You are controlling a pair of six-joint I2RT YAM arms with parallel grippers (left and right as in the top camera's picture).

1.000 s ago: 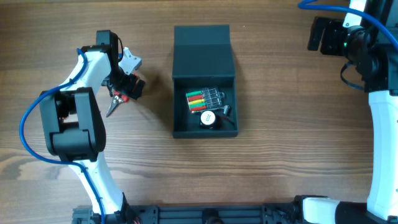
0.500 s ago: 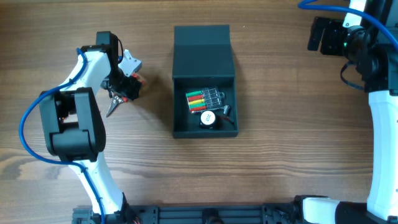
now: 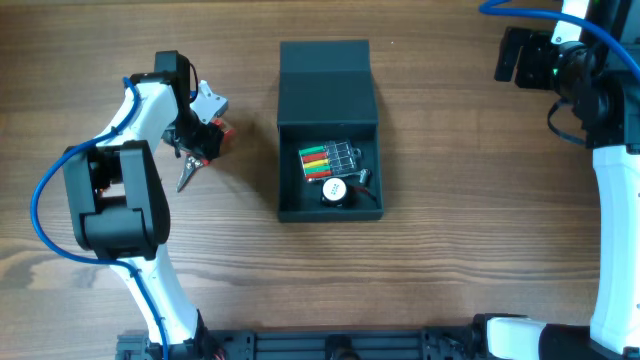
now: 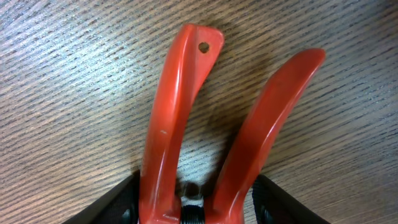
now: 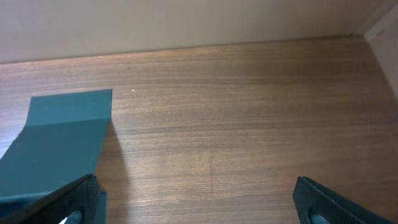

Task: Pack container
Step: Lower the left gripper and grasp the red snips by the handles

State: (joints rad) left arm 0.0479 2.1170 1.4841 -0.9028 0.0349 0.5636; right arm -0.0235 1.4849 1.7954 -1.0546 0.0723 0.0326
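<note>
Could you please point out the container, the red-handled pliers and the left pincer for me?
container [image 3: 325,88], overhead view, open lid flap.
red-handled pliers [image 4: 163,124], left wrist view, left-hand handle.
left pincer [image 4: 198,208], left wrist view, midway between its fingertips.

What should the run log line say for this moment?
left gripper: astride red pliers handles, grip unconfirmed | right gripper: open, empty | container: lid open, partly packed

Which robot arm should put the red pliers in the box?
Left. Its end effector straddles the red pliers near the container. The right end effector hangs open, far away on the other side.
</note>
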